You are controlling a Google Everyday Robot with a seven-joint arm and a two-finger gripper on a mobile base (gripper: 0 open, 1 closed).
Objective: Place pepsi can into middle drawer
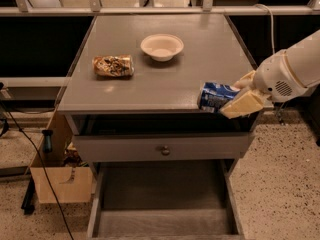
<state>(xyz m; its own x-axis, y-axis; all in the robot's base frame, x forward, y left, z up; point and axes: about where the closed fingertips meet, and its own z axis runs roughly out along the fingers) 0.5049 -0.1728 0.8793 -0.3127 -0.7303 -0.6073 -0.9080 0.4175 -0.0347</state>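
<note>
My gripper (236, 95) is shut on the pepsi can (215, 96), a blue can with white markings, held on its side at the front right edge of the grey tabletop (165, 69). The can hangs slightly past the table's front edge. The middle drawer (162, 204) is pulled out below, wide and shallow with a bare grey floor, to the lower left of the can. A closed drawer front with a round knob (165, 150) sits above it.
A tan-and-brown patterned can (113, 66) lies on its side at the left of the tabletop. A white bowl (161, 46) stands at mid-back. A cardboard box (57, 176) and black cables lie on the floor at left.
</note>
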